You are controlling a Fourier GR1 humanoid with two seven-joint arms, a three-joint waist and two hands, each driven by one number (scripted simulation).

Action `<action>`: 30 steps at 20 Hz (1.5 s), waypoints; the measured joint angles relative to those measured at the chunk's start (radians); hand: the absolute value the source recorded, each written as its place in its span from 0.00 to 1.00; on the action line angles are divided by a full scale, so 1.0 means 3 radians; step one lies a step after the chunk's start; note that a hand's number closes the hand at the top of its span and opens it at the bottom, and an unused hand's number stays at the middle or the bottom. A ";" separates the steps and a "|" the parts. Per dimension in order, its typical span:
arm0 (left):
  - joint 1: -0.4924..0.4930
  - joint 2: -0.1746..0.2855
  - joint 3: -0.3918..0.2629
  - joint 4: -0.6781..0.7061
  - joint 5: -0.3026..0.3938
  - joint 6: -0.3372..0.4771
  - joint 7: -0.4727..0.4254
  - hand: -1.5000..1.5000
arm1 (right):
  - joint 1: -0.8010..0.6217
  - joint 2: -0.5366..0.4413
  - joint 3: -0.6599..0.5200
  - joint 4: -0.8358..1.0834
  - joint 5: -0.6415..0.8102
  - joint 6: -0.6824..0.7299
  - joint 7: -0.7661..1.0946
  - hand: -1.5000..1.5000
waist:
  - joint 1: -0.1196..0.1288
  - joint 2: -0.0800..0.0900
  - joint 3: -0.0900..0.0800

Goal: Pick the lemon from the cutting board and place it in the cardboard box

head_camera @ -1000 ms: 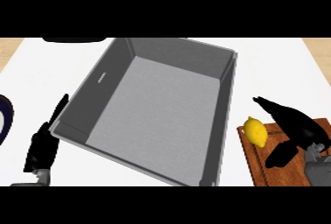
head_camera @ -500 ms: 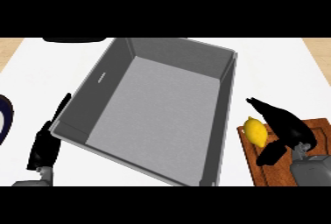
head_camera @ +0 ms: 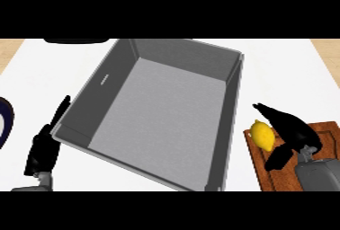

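While oval yellow lemon (head_camera: pixel 261 134) lies on wooden board (head_camera: pixel 327 134), right hand (head_camera: pixel 292 128) fingers spread, flanking it.

Matt grey box (head_camera: pixel 159 121), wooden cutting board (head_camera: pixel 272 173)

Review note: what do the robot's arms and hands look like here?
Two plain grey forearms, the right forearm boxy, the left forearm barely in view. The left hand and right hand are matte black with slim tapering fingers. No cables or markings show.
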 measured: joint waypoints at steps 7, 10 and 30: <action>-0.0076 -0.0043 0.0064 0.0020 -0.0030 -0.0066 0.0058 0.50 | 0.0016 0.0132 0.0035 0.0137 0.0253 -0.0261 -0.0192 1.00 | 0.0000 -0.0004 -0.0006; -0.0057 -0.0073 0.0044 -0.0030 -0.0066 -0.0053 0.0091 0.50 | 0.0018 0.0054 0.0032 0.0111 0.0427 -0.0462 -0.0288 1.00 | 0.0000 -0.0003 -0.0003; -0.0049 -0.0171 0.0008 0.0032 -0.0170 -0.0058 -0.0022 0.50 | -0.1664 -0.0295 -0.0083 0.1913 0.0719 -0.1260 -0.2350 1.00 | 0.0068 0.0020 0.0002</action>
